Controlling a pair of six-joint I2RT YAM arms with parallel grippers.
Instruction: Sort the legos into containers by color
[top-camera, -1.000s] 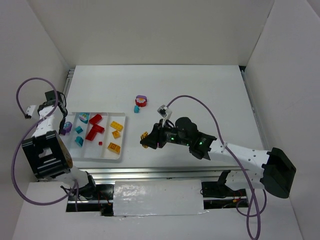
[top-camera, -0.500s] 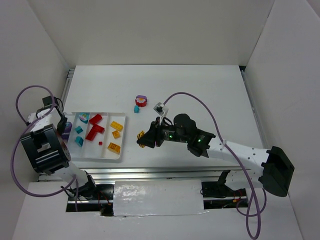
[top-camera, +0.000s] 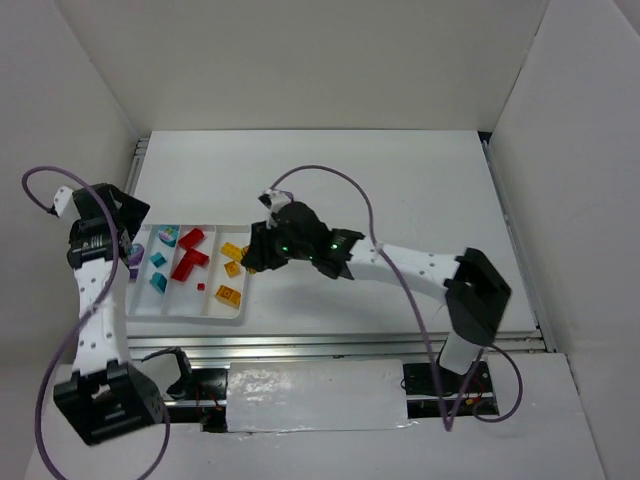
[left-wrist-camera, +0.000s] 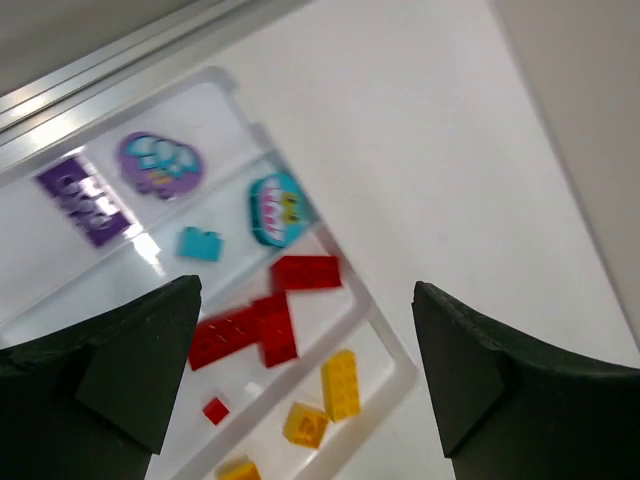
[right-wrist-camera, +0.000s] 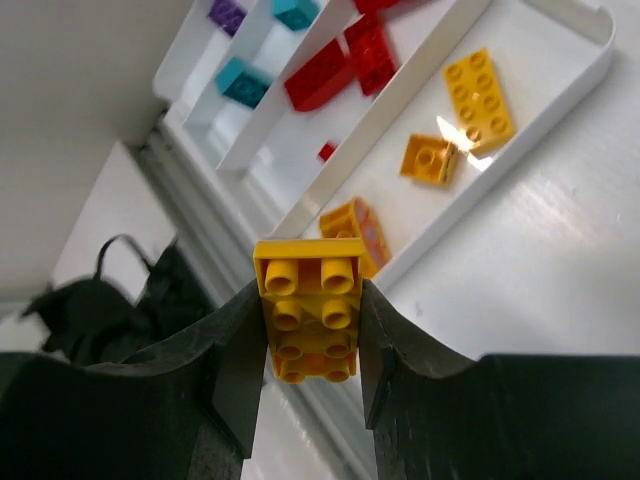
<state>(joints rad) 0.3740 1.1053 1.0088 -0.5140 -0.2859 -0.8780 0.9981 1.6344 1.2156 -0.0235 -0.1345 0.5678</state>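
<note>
White walls (top-camera: 300, 60) box in the white counter (top-camera: 420, 180) on three sides; an aluminium rail (top-camera: 330, 347) runs along its lower edge, light even and soft.

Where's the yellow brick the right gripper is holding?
In the right wrist view, the yellow brick is clamped in the right gripper, at the tray's right edge beside its yellow-brick compartment.
</note>
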